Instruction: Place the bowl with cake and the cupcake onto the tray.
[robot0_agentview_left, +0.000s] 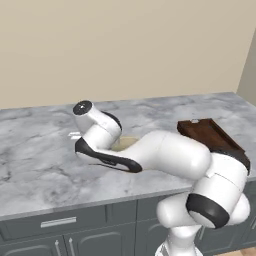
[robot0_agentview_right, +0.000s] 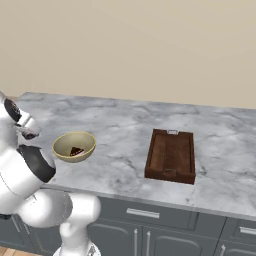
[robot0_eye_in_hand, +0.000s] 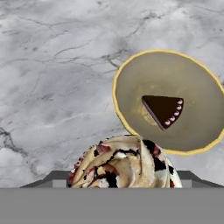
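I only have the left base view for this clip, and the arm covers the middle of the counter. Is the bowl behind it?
Observer: Yes. In the right base view the bowl stands on the counter, well left of the tray and not touching it.
Operator: Is the cake in it?
Observer: Yes, a dark wedge of cake lies inside the bowl.
Operator: And the cupcake?
Observer: The hand view has the cupcake close to the camera, at the bottom, in front of the bowl's rim. It is gripped.

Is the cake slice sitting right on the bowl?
Touching. In the hand view the cake lies flat on the inside floor of the bowl, with no gap showing beneath it.
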